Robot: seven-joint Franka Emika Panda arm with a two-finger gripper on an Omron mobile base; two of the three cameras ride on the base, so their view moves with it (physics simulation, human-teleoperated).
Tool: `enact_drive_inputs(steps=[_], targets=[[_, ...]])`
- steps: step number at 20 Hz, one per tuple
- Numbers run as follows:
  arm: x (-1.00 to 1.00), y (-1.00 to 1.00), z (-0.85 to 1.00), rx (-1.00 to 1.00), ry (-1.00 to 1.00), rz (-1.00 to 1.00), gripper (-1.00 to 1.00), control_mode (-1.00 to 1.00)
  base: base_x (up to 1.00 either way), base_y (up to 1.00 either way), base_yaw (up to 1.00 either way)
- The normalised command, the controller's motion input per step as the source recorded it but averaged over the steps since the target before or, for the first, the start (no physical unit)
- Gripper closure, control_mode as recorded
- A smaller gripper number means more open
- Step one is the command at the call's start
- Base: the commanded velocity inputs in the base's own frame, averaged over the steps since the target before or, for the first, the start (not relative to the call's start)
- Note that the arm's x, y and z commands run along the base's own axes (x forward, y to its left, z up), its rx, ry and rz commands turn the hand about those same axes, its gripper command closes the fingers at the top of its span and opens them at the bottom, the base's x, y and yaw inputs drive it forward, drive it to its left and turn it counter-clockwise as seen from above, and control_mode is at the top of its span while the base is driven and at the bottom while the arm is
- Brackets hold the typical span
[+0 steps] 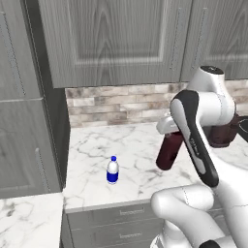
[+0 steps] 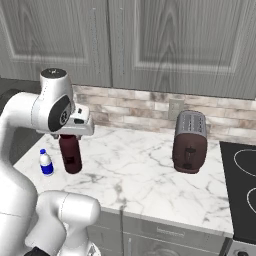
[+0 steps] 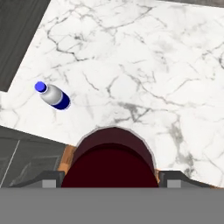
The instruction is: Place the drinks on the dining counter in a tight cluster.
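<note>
My gripper [image 1: 170, 138] [image 2: 70, 140] [image 3: 111, 177] is shut on the top of the tall dark-maroon bottle [image 1: 168, 152] [image 2: 70, 156] [image 3: 111, 153]. The bottle hangs below the hand, over the marble worktop with grey drawers [image 1: 135, 140] [image 2: 135, 175]. I cannot tell whether its base touches the marble. The small clear water bottle with the blue label [image 1: 112, 170] [image 2: 46, 163] [image 3: 53, 96] stands upright on the worktop near its front edge, a short way left of the held bottle. A separate marble slab [image 1: 26, 218] shows at the lower left; I cannot tell whether it is the dining counter.
A dark-maroon toaster [image 2: 189, 142] [image 1: 224, 135] stands on the worktop to the right, against the brick backsplash [image 2: 145, 107]. A black cooktop [image 2: 242, 190] lies at the far right. Grey wall cabinets [image 1: 121, 38] hang above, and a tall grey cabinet [image 1: 24, 121] closes off the left end.
</note>
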Motion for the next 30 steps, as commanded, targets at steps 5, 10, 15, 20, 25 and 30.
enact_drive_inputs(steps=[5,10,15,20,25,30], targets=[[-0.37,0.0,0.18,0.0,-0.06,0.0,1.0,-1.0,0.0,0.0,0.0],[0.0,0.0,0.0,0.0,0.0,0.0,1.0,-1.0,0.0,0.0,0.0],[-0.14,0.0,0.0,0.0,-0.01,0.0,1.0,-1.0,0.0,0.0,0.0],[-0.13,-0.02,0.0,0.01,-0.01,-0.01,1.0,1.0,-0.78,-0.22,-0.09],[0.0,0.0,0.0,0.0,0.0,0.0,1.0,1.0,-1.0,-0.43,-0.17],[0.0,0.0,0.0,0.0,0.0,0.0,1.0,1.0,-1.0,-0.42,-0.04]])
